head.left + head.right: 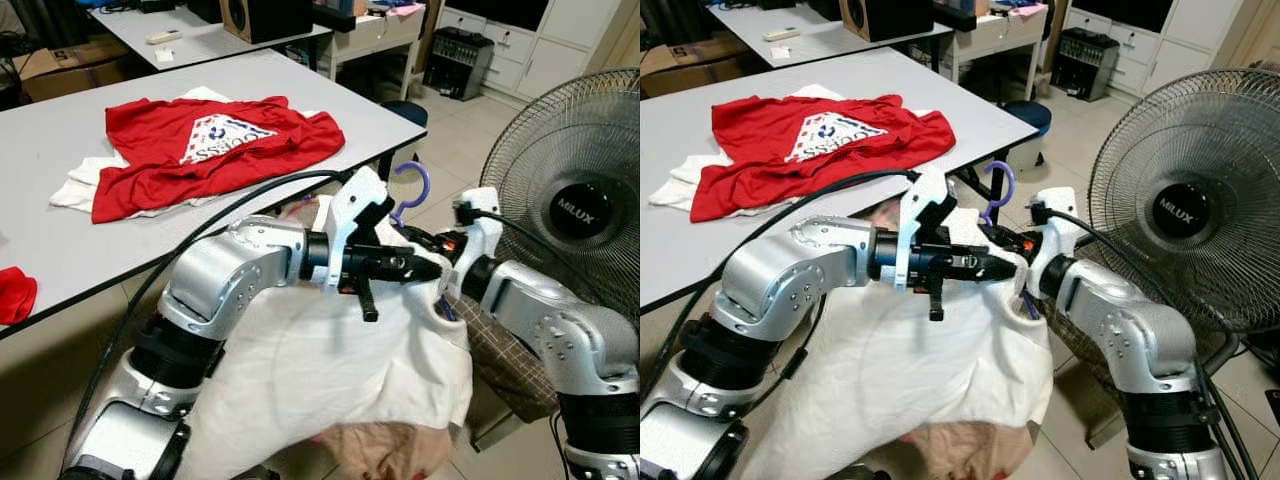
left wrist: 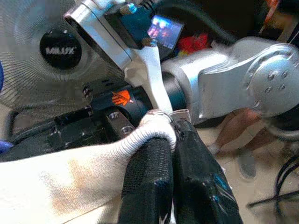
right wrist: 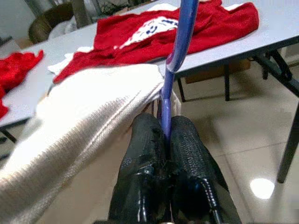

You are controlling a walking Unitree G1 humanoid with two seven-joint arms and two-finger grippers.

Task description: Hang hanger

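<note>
L gripper (image 2: pixel 170 140) jaws pinch white garment (image 1: pixel 330 370) collar | R gripper (image 3: pixel 164 128) jaws clamp purple hanger (image 3: pixel 180 42)

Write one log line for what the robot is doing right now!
right gripper: shut on purple hanger | left gripper: shut on white garment | not hung yet

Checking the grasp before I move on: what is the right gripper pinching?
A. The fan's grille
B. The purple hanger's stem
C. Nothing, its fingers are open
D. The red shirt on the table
B: in the right wrist view the right gripper is shut on the purple hanger, with the white garment draped beside it.
</note>
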